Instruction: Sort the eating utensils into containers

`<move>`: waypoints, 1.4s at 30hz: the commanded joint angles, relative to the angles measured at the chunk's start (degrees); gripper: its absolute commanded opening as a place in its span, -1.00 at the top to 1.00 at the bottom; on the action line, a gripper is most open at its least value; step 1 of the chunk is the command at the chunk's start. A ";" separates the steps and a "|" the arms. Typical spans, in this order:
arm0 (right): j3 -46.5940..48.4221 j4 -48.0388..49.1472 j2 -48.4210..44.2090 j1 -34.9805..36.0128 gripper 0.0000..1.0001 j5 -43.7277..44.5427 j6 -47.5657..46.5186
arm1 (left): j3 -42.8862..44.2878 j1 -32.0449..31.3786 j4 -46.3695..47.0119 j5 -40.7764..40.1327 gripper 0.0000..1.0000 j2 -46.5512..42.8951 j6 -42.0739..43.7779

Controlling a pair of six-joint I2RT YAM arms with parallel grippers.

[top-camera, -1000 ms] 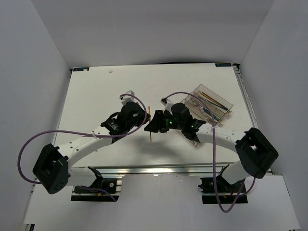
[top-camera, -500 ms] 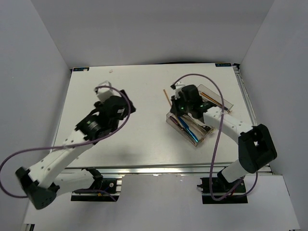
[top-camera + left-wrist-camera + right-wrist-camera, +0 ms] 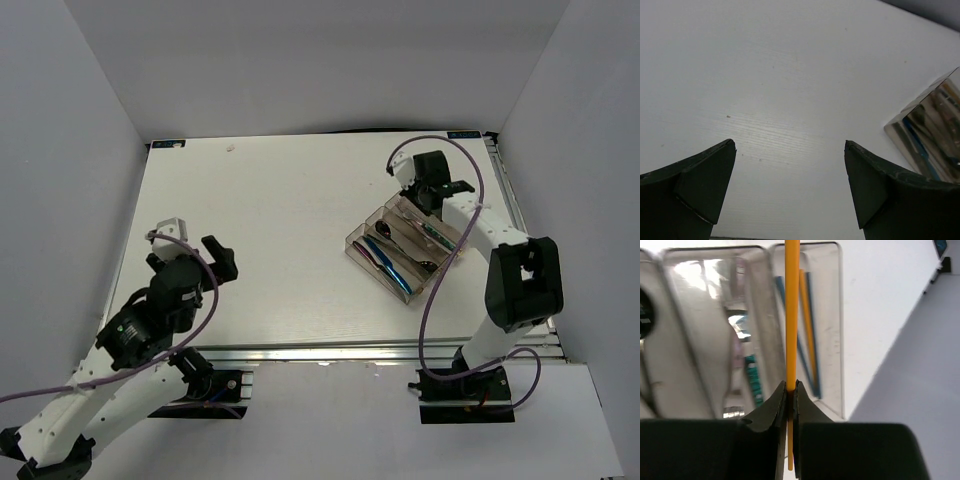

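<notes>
Our right gripper point(image 3: 791, 387) has its jaws pinched tight on one orange chopstick point(image 3: 792, 315), which runs straight ahead over the clear tray point(image 3: 830, 315) — just right of it, a second chopstick point(image 3: 807, 325) lies in a compartment. Our left gripper point(image 3: 790, 147) stands wide apart, gripping nothing — the tray's corner shows ahead-right of its jaws.

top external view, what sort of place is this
Probably a robotics lab test cell: a white table boxed in by plain grey walls, a left arm and right arm bolted to an aluminium rail, and a clear organizer tray.
</notes>
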 commanded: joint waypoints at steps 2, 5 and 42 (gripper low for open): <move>5.19 -2.41 2.82 -2.82 1.00 5.12 -7.42 | -0.57 0.00 2.95 0.26 -0.96 -3.75 1.63; 6.77 -2.67 4.57 -4.48 1.00 6.53 -8.22 | -0.66 0.00 2.87 0.17 -0.96 -4.19 1.54; 5.39 -11.88 -34.25 -7.48 -0.79 -1.28 42.14 | 12.86 0.97 -5.20 -22.50 -0.96 22.84 -6.28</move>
